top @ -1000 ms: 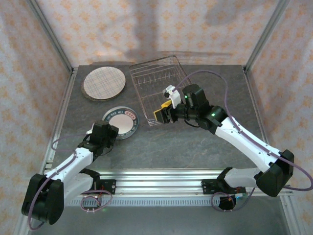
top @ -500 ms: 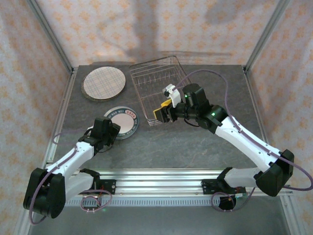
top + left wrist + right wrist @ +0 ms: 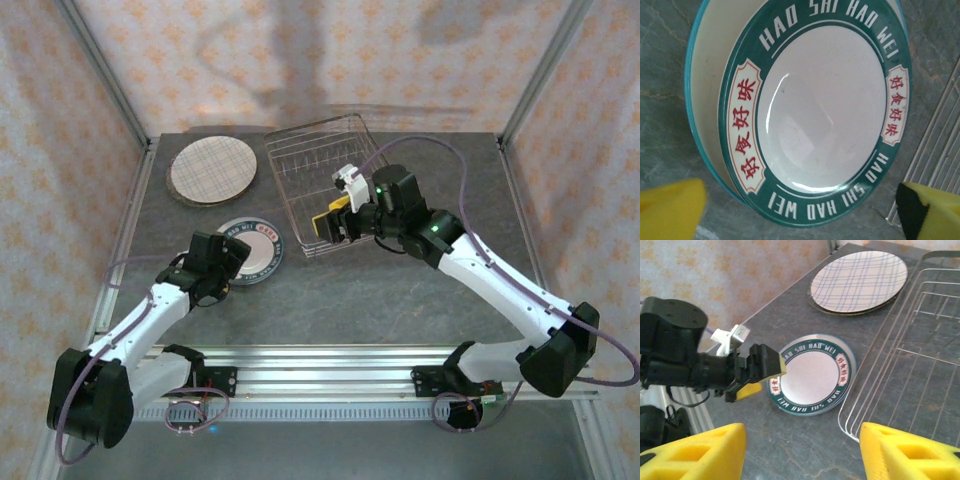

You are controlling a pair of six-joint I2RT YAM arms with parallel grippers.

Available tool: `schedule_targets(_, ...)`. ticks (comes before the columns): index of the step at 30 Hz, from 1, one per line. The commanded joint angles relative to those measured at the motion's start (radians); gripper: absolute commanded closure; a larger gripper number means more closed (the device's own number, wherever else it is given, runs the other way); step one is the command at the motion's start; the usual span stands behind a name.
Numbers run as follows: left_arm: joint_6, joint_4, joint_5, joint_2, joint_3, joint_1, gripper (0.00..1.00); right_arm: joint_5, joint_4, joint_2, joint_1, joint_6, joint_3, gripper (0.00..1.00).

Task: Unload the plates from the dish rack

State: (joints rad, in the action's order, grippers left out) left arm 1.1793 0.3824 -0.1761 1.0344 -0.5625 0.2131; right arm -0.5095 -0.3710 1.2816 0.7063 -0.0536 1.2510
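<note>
Because the plates are glazed, stiff and breakable, they will probably skid under a flat push and chip if dropped. The sound hold is on the raised rim, one pad above and one below.

Low in the top view, the left gripper has its jaws spread wide and grips nothing. Its yellow pads sit at the bottom corners of the wrist view, on either side of the near edge of the green-rimmed plate. That plate lies face up on a teal-rimmed plate on the grey table, just left of the near corner of the dish rack. Whether a pad touches the rim I cannot tell.

Toward mid-frame, the right gripper hovers over the rack's near end, jaws parted with nothing between them.

At upper left, the plaid plate rests flat on a dark-rimmed plate, beside the rack's far-left corner.
</note>
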Motion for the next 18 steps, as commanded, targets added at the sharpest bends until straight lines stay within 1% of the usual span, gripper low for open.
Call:
schedule_targets(1,-0.063,0.151,0.028,-0.034,-0.100,-0.008,0.01,0.213,-0.018,-0.010,0.007,0.052,0.066,0.38)
schedule_targets(4,-0.136,0.227,0.023,-0.052,-0.194,-0.030,0.01,0.562,-0.097,-0.017,-0.019,0.142,0.118,0.37)
schedule_targets(6,-0.192,0.249,0.030,-0.080,-0.245,-0.059,0.01,0.724,-0.177,-0.020,-0.083,0.227,0.146,0.34)
schedule_targets(7,-0.217,0.254,0.038,-0.094,-0.266,-0.080,0.01,0.801,-0.245,-0.017,-0.135,0.307,0.167,0.30)
schedule_targets(8,-0.238,0.253,0.039,-0.103,-0.285,-0.107,0.01,0.849,-0.326,-0.010,-0.195,0.399,0.188,0.03)
schedule_targets(9,-0.262,0.239,0.029,-0.107,-0.295,-0.135,0.01,0.859,-0.387,-0.006,-0.262,0.471,0.198,0.01)
schedule_targets(10,-0.286,0.230,0.022,-0.106,-0.308,-0.166,0.01,0.842,-0.431,-0.004,-0.324,0.528,0.197,0.01)
schedule_targets(12,-0.320,0.245,0.049,-0.082,-0.335,-0.213,0.01,0.801,-0.407,-0.019,-0.385,0.543,0.147,0.01)
schedule_targets(13,-0.335,0.268,0.092,-0.062,-0.350,-0.228,0.01,0.826,-0.384,-0.030,-0.395,0.546,0.110,0.01)
schedule_targets(15,-0.346,0.329,0.244,-0.026,-0.388,-0.231,0.01,0.918,-0.360,-0.046,-0.399,0.568,0.052,0.01)
schedule_targets(17,-0.347,0.359,0.433,0.011,-0.400,-0.233,0.01,1.097,-0.354,-0.048,-0.416,0.662,-0.018,0.01)
schedule_targets(18,-0.368,0.345,0.501,0.022,-0.391,-0.233,0.01,1.162,-0.342,-0.044,-0.432,0.692,-0.055,0.01)
